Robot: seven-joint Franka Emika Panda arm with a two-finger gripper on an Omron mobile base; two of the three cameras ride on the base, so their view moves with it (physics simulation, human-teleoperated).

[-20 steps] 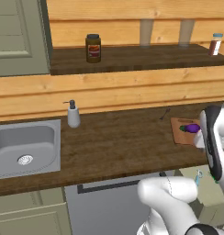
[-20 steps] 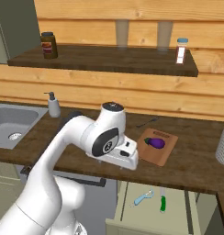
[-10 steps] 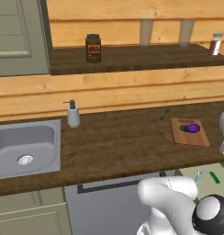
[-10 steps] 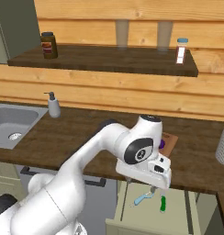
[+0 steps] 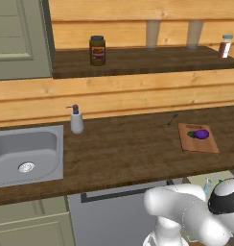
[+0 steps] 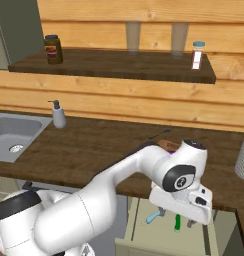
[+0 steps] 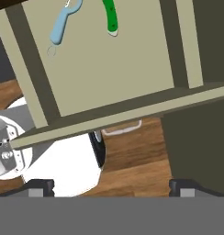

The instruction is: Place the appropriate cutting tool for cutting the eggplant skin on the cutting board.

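My gripper (image 7: 109, 186) hangs over the open drawer (image 7: 109, 59), fingers apart, holding nothing. Light-blue peeler (image 7: 62, 25) lies at the drawer's far end, beside the green-handled tool (image 7: 110, 16), long axis roughly along the drawer's length, ahead of my fingertips. Eggplant (image 5: 201, 134) sits on the cutting board (image 5: 205, 145), on the counter above the drawer.

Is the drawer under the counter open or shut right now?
Open: the drawer is pulled out, exposing a light blue tool and a green-handled one.
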